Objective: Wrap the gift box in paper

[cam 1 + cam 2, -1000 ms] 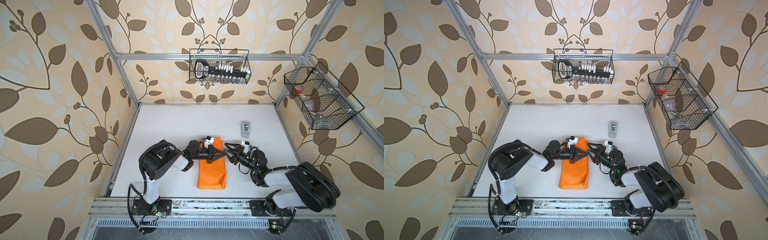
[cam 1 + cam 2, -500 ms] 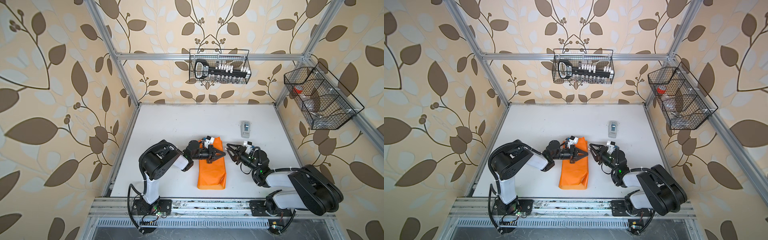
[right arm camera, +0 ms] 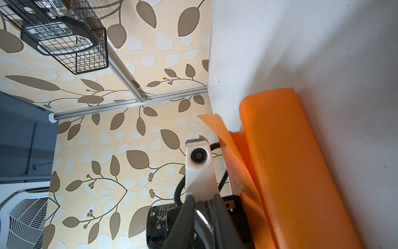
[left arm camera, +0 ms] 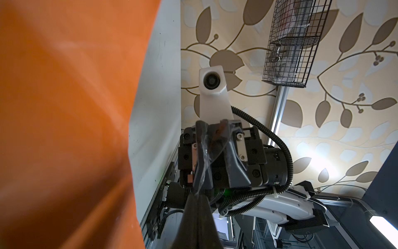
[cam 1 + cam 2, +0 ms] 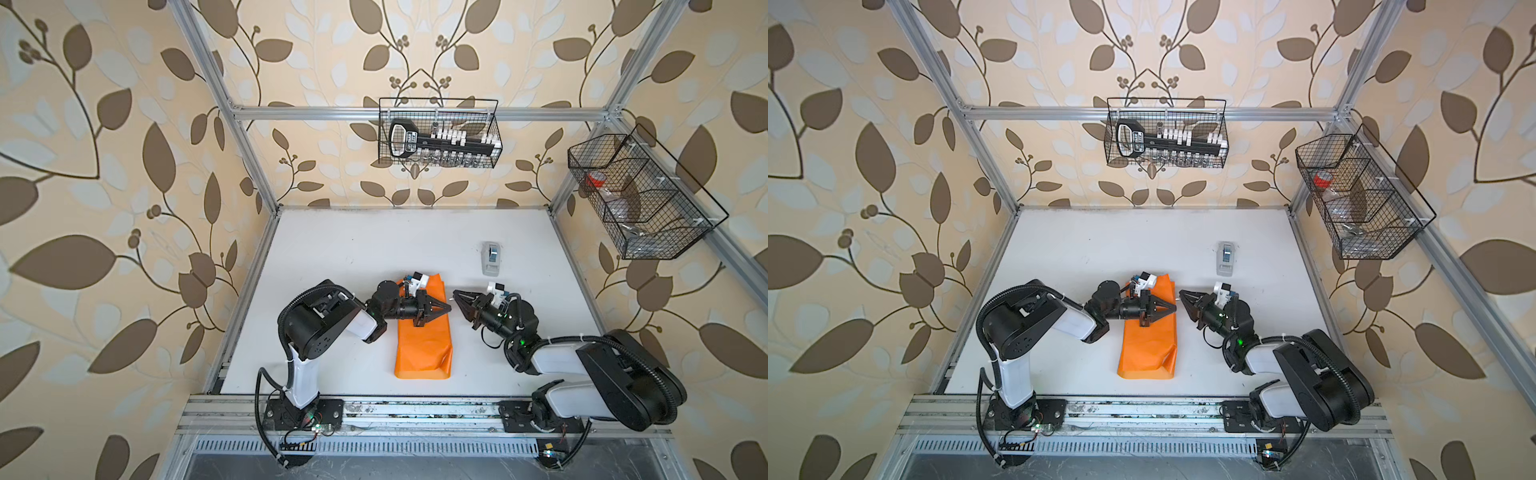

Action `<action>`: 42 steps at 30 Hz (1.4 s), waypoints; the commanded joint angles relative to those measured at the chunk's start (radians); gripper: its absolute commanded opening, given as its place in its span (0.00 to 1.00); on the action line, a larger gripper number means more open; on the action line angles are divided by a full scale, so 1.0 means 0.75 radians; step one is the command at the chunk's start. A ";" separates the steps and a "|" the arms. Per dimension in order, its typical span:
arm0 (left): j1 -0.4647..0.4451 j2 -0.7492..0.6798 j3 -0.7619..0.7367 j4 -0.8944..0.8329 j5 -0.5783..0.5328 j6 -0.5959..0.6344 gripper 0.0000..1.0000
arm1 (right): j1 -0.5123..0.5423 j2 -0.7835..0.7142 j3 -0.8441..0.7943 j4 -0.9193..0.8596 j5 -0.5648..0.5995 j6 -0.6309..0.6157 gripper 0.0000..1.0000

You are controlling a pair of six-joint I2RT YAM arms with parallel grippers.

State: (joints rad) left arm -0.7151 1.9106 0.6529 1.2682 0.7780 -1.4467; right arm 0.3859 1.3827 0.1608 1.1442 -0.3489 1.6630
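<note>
The orange paper lies folded into a long bundle on the white table, with one loose flap standing up along its left side. The gift box is hidden. My left gripper is shut and lies over the bundle's far half, pointing right. My right gripper points left, just right of the paper and clear of it. Its jaws stand a narrow gap apart. A strip of clear tape clings between them.
A small grey tape dispenser stands behind the right gripper. A wire basket hangs on the back wall and another on the right wall. Aluminium frame rails border the table's front.
The right gripper's jaws have narrowed from wide apart to a small gap, and it has drawn slightly right, away from the paper. The left gripper and the paper have not moved.
</note>
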 commanded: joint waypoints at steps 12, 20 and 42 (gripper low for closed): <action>-0.024 -0.016 -0.007 0.003 0.016 -0.016 0.00 | -0.023 -0.025 -0.028 0.006 -0.031 0.057 0.02; -0.024 -0.011 -0.005 0.000 0.010 -0.014 0.02 | -0.063 -0.075 -0.046 -0.055 -0.042 0.036 0.00; -0.025 0.048 0.001 0.100 0.012 -0.042 0.21 | -0.166 -0.558 0.014 -0.699 0.063 -0.208 0.00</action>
State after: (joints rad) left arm -0.7216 1.9194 0.6529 1.2919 0.7773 -1.4738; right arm 0.2516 0.9638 0.1383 0.6632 -0.3317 1.5208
